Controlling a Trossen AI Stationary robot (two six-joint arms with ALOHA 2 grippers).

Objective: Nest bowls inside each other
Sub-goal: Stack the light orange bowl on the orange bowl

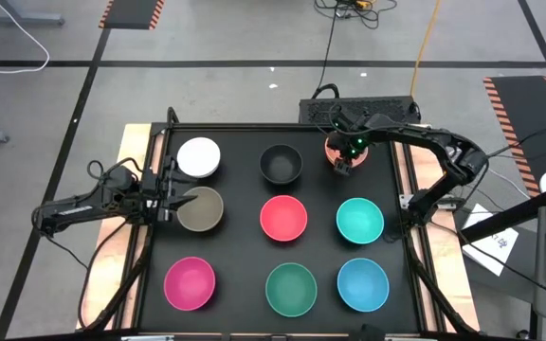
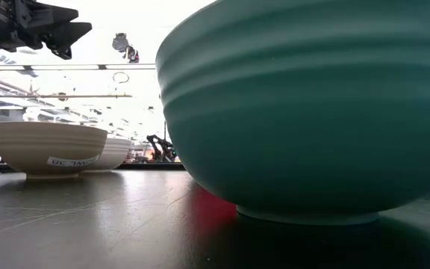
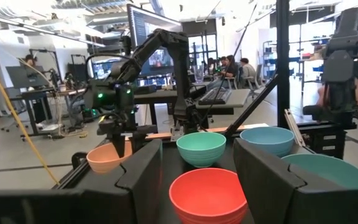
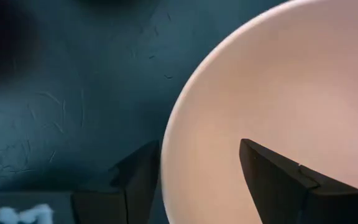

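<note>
On the black table [image 1: 320,242], nine small round plastic bowls all sit mouth up in three rows of three, each one apart from the others. Round bowls have no long side to point.

Nearest are the magenta bowl [image 1: 190,282], the green bowl [image 1: 291,288] and the blue bowl [image 1: 362,283].

In the middle row sit the olive-tan bowl [image 1: 202,209], the red bowl [image 1: 283,217] and the teal bowl [image 1: 359,220]. The left claw [image 1: 166,198] rests at the left edge of the olive-tan bowl, partly open and holding nothing.

Farthest are the white bowl [image 1: 198,157], the black bowl [image 1: 281,163] and the peach bowl [image 4: 291,106]. The right claw [image 1: 345,163] hangs over the peach bowl, one finger inside the rim and one outside, not yet pinching it.
</note>
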